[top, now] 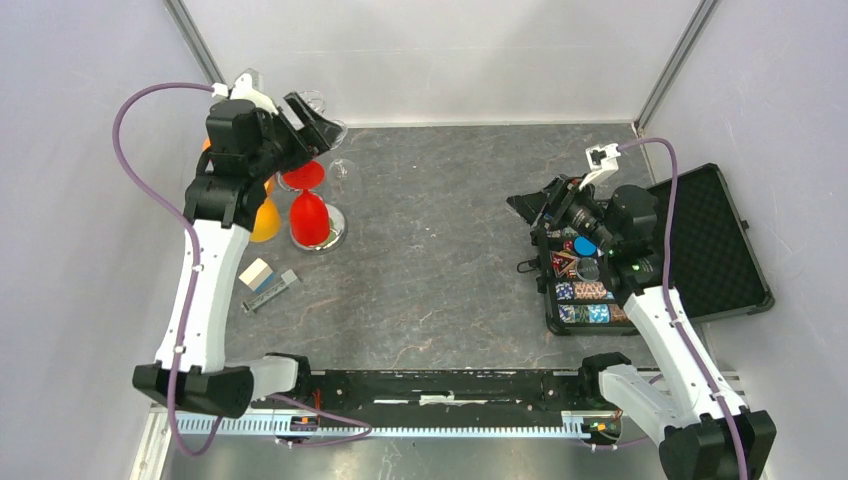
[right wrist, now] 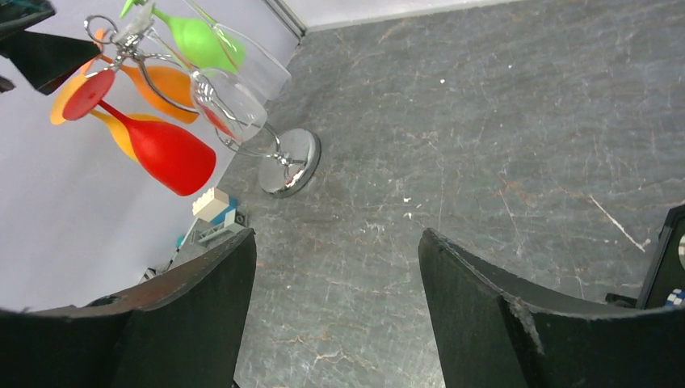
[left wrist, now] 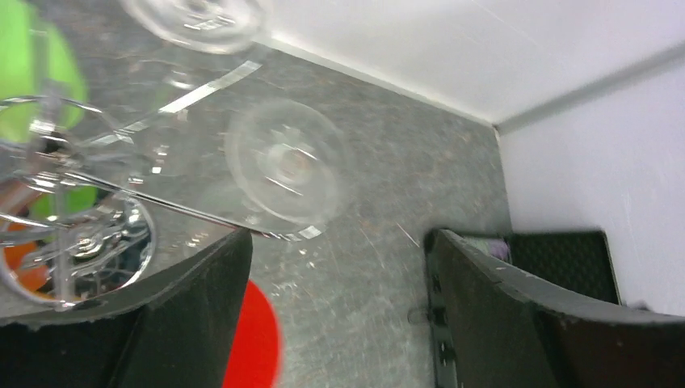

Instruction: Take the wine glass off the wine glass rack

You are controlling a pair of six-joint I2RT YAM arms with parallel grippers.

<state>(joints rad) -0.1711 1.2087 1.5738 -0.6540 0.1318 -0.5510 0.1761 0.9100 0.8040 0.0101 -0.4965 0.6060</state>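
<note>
The silver wire wine glass rack (top: 337,233) stands at the far left on its round shiny base (right wrist: 292,161). Red (top: 308,217), orange (top: 265,222), green (right wrist: 198,42) and clear (right wrist: 239,99) wine glasses hang on it upside down. My left gripper (top: 314,124) is open and empty, up at the top of the rack. In the left wrist view a clear glass's round foot (left wrist: 287,162) lies just beyond my open gripper (left wrist: 339,271), with the wire hooks (left wrist: 77,234) at the left. My right gripper (top: 534,206) is open and empty, far right, facing the rack.
A white block and a grey-blue piece (top: 268,279) lie on the table near the rack. An open black case (top: 705,240) with a tray of poker chips (top: 585,293) sits under my right arm. White walls stand close at the left and behind.
</note>
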